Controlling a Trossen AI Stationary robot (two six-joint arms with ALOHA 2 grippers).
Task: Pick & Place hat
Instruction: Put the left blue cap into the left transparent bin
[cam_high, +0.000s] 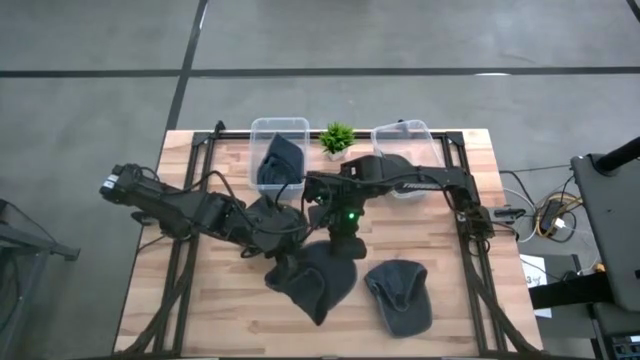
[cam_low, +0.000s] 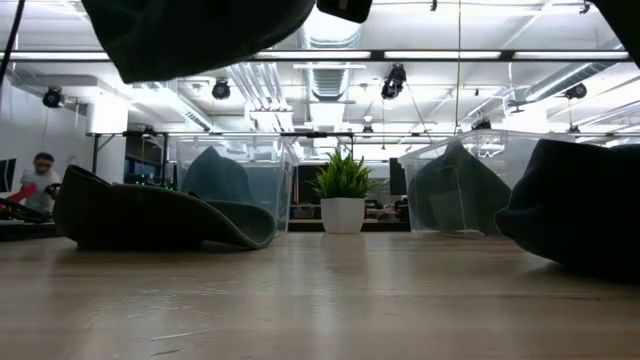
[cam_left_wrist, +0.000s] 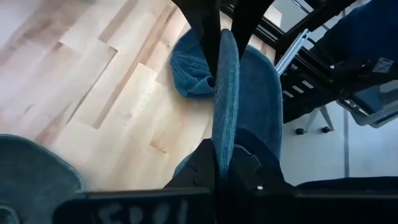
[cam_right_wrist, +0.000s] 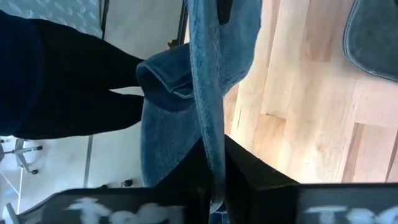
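Both arms meet over the middle of the wooden table (cam_high: 200, 310). The left gripper (cam_high: 283, 268) is clamped on the edge of a dark blue hat (cam_high: 322, 283); in the left wrist view the hat's thin rim runs straight up between the two fingers (cam_left_wrist: 200, 163), which press against it on either side. The right gripper (cam_high: 343, 243) grasps the same hat from the opposite side; in the right wrist view a fold of blue fabric is pinched between its fingers (cam_right_wrist: 249, 168).

The held hat hangs between the two grippers above the tabletop, at the front centre of the table. In the low view its underside shows at the upper edge, clear of the surface.

A second hat (cam_high: 400, 293) lies flat on the table just to the right of the held one. Two clear bins stand at the far edge: the left bin (cam_high: 278, 128) contains a dark hat, the right bin (cam_high: 402, 130) is partly covered by the right arm. A small potted plant (cam_high: 337, 139) stands between the bins
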